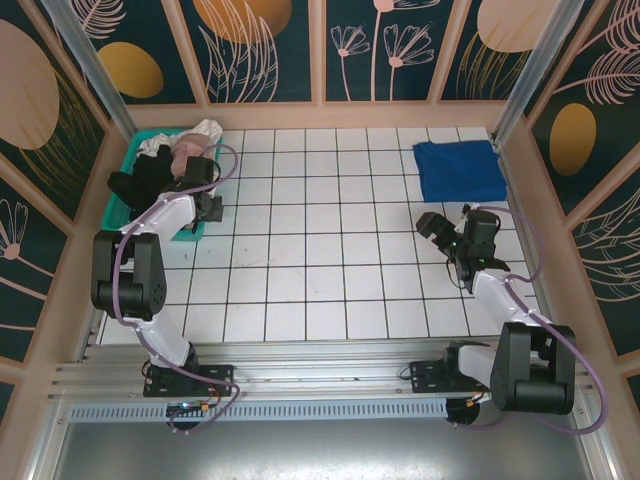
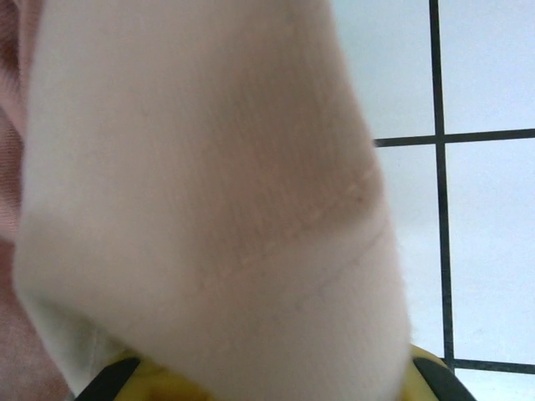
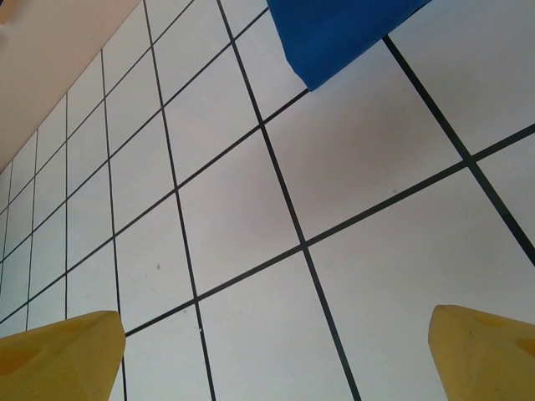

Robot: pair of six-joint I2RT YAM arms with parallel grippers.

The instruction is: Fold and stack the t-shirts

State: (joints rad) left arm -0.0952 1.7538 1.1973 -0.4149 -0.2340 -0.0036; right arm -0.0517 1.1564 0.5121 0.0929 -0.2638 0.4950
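Note:
A folded royal-blue t-shirt point(image 1: 458, 170) lies flat at the back right of the tiled table; its corner point(image 3: 334, 33) shows in the right wrist view. A dusty-pink t-shirt point(image 1: 186, 153), a white one point(image 1: 202, 131) and a black one point(image 1: 148, 182) are heaped in the teal basket point(image 1: 122, 196) at the back left. My left gripper point(image 1: 200, 190) reaches over the basket's near edge. White cloth point(image 2: 201, 184) fills the space between its yellow fingertips point(image 2: 125, 378), and it is shut on that cloth. My right gripper point(image 1: 432, 225) hovers open over bare tiles, in front of the blue shirt.
Patterned walls with wooden posts close in the back and both sides. The basket sits against the left wall. White tiles point(image 1: 320, 230) stretch between the two arms.

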